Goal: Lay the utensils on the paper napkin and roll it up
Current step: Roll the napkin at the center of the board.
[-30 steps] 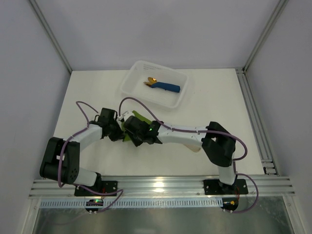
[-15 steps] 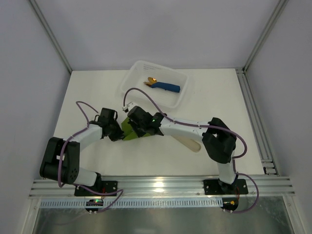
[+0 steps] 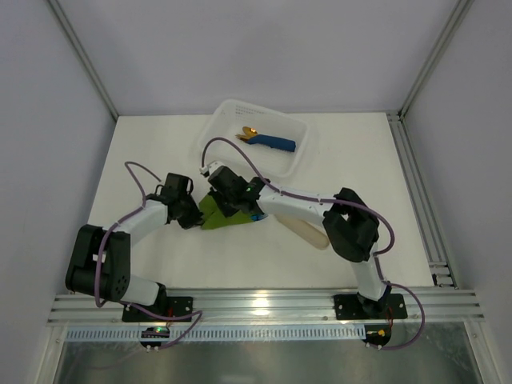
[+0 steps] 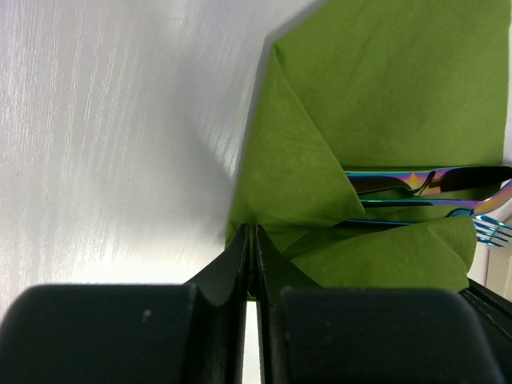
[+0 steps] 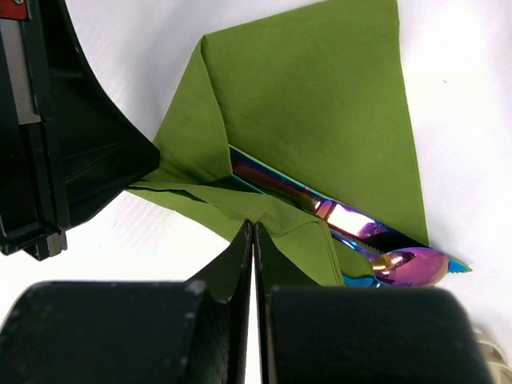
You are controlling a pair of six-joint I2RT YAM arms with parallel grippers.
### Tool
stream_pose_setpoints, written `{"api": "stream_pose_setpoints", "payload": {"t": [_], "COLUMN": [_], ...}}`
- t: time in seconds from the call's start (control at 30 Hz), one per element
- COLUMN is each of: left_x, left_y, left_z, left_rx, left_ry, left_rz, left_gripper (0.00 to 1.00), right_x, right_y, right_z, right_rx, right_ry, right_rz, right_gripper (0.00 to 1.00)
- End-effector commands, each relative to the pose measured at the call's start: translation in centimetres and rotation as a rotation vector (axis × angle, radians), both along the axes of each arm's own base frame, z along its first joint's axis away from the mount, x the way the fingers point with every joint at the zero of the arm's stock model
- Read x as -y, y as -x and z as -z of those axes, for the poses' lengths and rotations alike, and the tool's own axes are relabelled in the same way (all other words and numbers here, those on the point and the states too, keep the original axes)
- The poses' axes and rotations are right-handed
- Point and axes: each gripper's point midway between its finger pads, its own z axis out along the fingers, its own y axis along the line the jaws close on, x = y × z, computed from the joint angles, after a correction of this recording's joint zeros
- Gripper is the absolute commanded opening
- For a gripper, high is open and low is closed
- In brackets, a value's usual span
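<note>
Both my claws are pressed thin onto the paper napkin. My left claw pinches a folded corner, and my right claw pinches a flap's edge. The utensils lie just ahead of my right claw, mostly hidden under the folds. Only a spoon bowl, fork tines, a knife blade and a stretch of handle show. From above, my arms cover much of the napkin. Well beyond both claws, a white tray holds a blue roll with gold cutlery.

Bright, even overhead light, soft shadows, streaky glare on the table.
</note>
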Motion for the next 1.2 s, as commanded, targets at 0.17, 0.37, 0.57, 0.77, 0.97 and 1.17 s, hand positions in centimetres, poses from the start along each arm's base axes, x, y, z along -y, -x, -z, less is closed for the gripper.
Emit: {"api": "stream_pose_setpoints", "payload": {"t": [0.17, 0.37, 0.57, 0.77, 0.97, 1.17], "left_x": [-0.5, -0.4, 0.0, 0.0, 0.1, 0.2], "left_y": [-2.3, -3.6, -4.7, -5.3, -5.7, -6.0], "left_z": [-2.3, -2.6, -2.0, -1.5, -1.2, -1.2], "left_rx": [0.054, 0.071, 0.054, 0.046, 0.043, 0.044], "left_ry": [-0.048, -0.061, -0.061, -0.064, -0.064, -0.062], "left_rz": [0.020, 0.024, 0.030, 0.026, 0.023, 0.022], "left_gripper": [0.05, 0.05, 0.05, 0.05, 0.05, 0.04], "right_x": [-0.5, -0.4, -0.2, 0.0, 0.4, 0.4], "right_y": [-2.3, -2.6, -2.8, -3.4, -4.3, -5.4], "right_z": [-2.0, -2.1, -1.8, -1.2, -1.0, -1.1], "right_rx": [0.043, 0.041, 0.038, 0.028, 0.037, 0.044], "right_ry": [-0.026, -0.025, -0.016, 0.000, 0.011, 0.012], "right_rz": [0.016, 0.021, 0.028, 0.046, 0.067, 0.082], "right_gripper": [0.04, 0.04, 0.04, 0.04, 0.04, 0.04]}}
